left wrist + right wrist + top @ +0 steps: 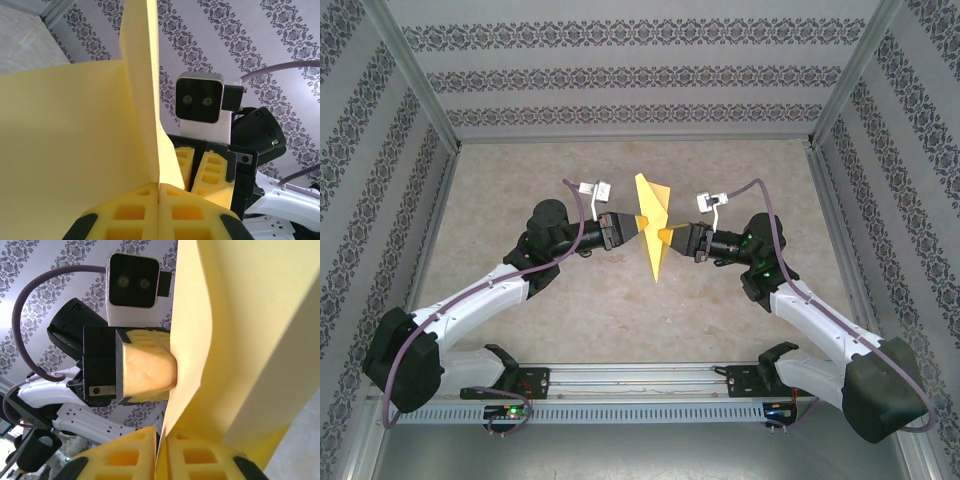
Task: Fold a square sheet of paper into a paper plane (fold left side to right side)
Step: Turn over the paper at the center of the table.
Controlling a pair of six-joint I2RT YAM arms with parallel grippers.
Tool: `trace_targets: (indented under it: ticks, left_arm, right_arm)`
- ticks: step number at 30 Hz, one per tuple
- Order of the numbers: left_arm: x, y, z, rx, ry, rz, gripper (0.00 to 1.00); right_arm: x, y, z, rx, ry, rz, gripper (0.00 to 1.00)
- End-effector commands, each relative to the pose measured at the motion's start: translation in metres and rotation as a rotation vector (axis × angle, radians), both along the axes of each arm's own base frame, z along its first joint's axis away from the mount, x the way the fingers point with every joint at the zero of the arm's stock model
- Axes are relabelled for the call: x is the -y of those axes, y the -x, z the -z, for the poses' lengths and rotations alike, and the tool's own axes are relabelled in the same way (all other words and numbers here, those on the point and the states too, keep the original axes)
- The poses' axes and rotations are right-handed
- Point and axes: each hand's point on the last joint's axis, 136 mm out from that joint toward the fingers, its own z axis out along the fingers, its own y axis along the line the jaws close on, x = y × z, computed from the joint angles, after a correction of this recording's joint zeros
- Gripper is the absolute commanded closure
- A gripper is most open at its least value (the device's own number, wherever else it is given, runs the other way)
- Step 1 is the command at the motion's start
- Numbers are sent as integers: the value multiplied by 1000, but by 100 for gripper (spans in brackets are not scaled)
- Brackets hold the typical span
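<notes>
Yellow foam pads of the left gripper sit closest to the left wrist lens. They are pressed together, and the pale-yellow folded sheet of paper runs down into the seam between them: clamped on the paper. From that seam we see one broad panel spreading left and a narrower flap rising straight up.

Right gripper, own wrist view: its two pads lie close on either side of the paper's lower edge, with a thin slit between them. We cannot tell whether they pinch the paper or merely flank it. Higher in that view, the left gripper's closed pads meet the sheet's edge.

Overhead, we note both black-and-white arms reaching inward over the mottled beige worktop, gripper tips meeting at the paper from left and right. The paper sits near the worktop's middle, wide at the far end and tapering to a point toward the arm bases. We cannot tell whether it touches the worktop. Patterned grey wallpaper lines three sides.
</notes>
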Motion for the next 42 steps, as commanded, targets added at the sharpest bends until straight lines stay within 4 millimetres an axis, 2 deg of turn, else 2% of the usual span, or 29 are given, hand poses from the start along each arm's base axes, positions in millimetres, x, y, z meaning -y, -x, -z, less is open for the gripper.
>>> trace_targets:
  ticks: [1, 5, 10, 15, 20, 25, 28, 33, 42]
  left_arm:
    - [-2, 6, -23, 80, 53, -7, 96]
    - [-3, 6, -22, 84, 58, -14, 96]
    - [-3, 6, -21, 85, 53, -14, 97]
    - [-2, 6, -20, 82, 47, -16, 97]
    - [-1, 6, -19, 80, 46, -15, 97]
    - [0, 5, -16, 71, 44, -14, 97]
    - [1, 6, -16, 70, 45, -11, 97]
    - [2, 4, -13, 60, 41, -11, 97]
    - [4, 3, -5, 48, 28, -12, 93]
  right_arm:
    - [10, 0, -10, 29, -17, 41, 81]
    - [28, -3, -9, 18, -3, 123, 68]
    - [42, -4, 17, -53, 75, 209, 47]
    - [34, 3, 34, -116, 85, 171, 29]
    - [14, 11, 24, -82, 78, 108, 20]
    - [0, 10, 15, -59, 77, 81, 20]
    - [-6, 7, 11, -50, 73, 78, 25]
    - [-13, 4, 4, -32, 71, 74, 38]
    - [-10, -4, 7, -35, 91, 129, 66]
